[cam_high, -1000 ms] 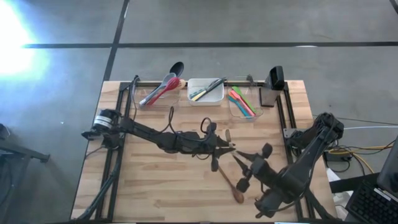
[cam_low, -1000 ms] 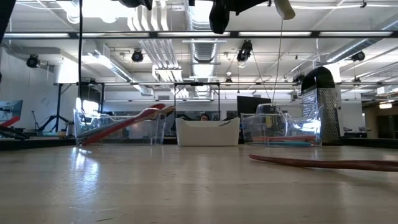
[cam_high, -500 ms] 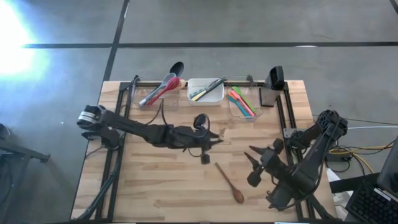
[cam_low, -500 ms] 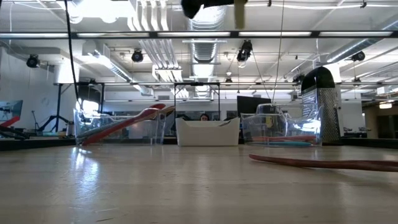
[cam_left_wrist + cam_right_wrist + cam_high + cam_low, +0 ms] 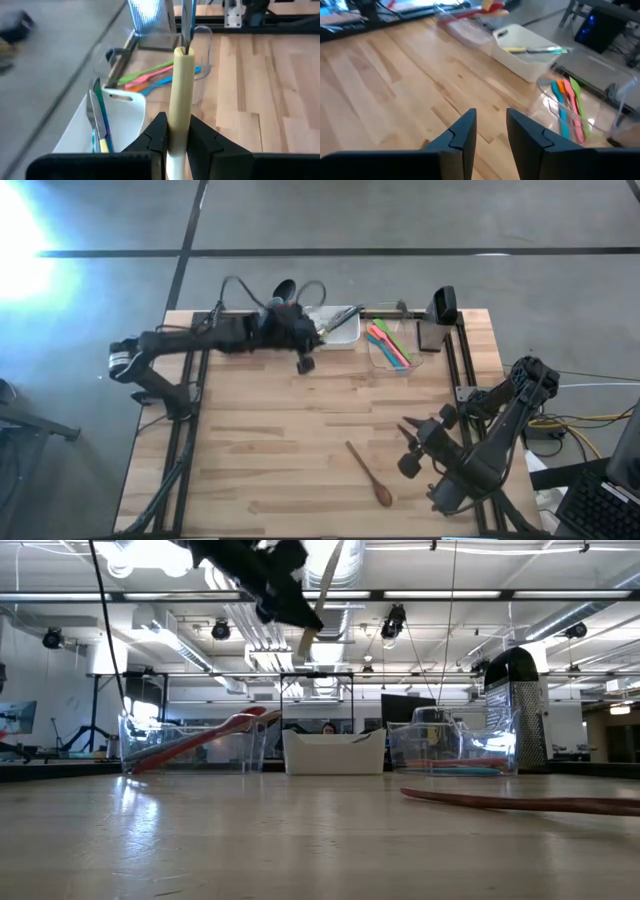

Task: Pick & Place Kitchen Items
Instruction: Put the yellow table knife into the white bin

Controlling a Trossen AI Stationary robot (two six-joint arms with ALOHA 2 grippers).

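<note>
My left gripper [image 5: 303, 346] hangs over the near left corner of the white tub [image 5: 345, 337] at the table's far edge, shut on a cream-handled piece of cutlery [image 5: 180, 85]. In the low view this gripper [image 5: 283, 595] is high above the table, and the cream handle [image 5: 318, 600] slants beside it. My right gripper [image 5: 406, 436] hovers open near the table's right front, its fingers [image 5: 462, 132] bare. A wooden spoon [image 5: 368, 473] lies flat on the table to its left. My left gripper pinches the cream handle [image 5: 176, 117] between its two fingers, partway along it. The handle lies across the fingers, and its metal end [image 5: 188, 22] points up. The piece is lifted clear and tilted, above the table beside the white tub.
A clear tub [image 5: 256, 332] with red, grey and black spoons stands at the far left. The white tub holds cutlery. A clear tub [image 5: 392, 348] of coloured spatulas and a black-topped grater [image 5: 440, 308] stand at the far right. Bare wood lies in the middle.
My left gripper has swung from the table's middle toward the far edge, as far as the white tub, carrying the cream-handled piece clear of the table. My right gripper has drawn back a little toward the table's right edge. The wooden spoon has stayed in place.
</note>
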